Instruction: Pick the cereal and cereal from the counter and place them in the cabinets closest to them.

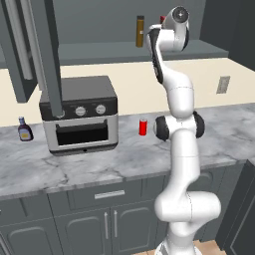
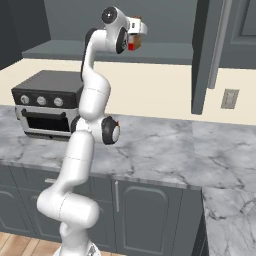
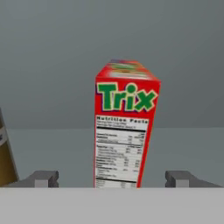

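A red and green cereal box (image 3: 124,127) with a white lower panel stands upright on the grey inner shelf (image 3: 188,144) of the open wall cabinet. My gripper (image 3: 113,179) is open, one fingertip on each side of the box's foot with a gap on both sides. The slim cereal box (image 1: 140,31), yellow-brown on its face, stands upright on the same shelf to the left, and its edge (image 3: 4,153) shows in the hand view. In the left base view the arm reaches up to the shelf, and a bit of the red box (image 1: 163,19) peeks out behind the hand.
The cabinet's open door (image 1: 50,50) hangs at the left, the other door (image 2: 205,55) at the right. On the marble counter (image 1: 124,159) below stand a toaster oven (image 1: 79,117), a small red can (image 1: 143,126) and a dark bottle (image 1: 24,129). A wall outlet (image 1: 223,84) sits at right.
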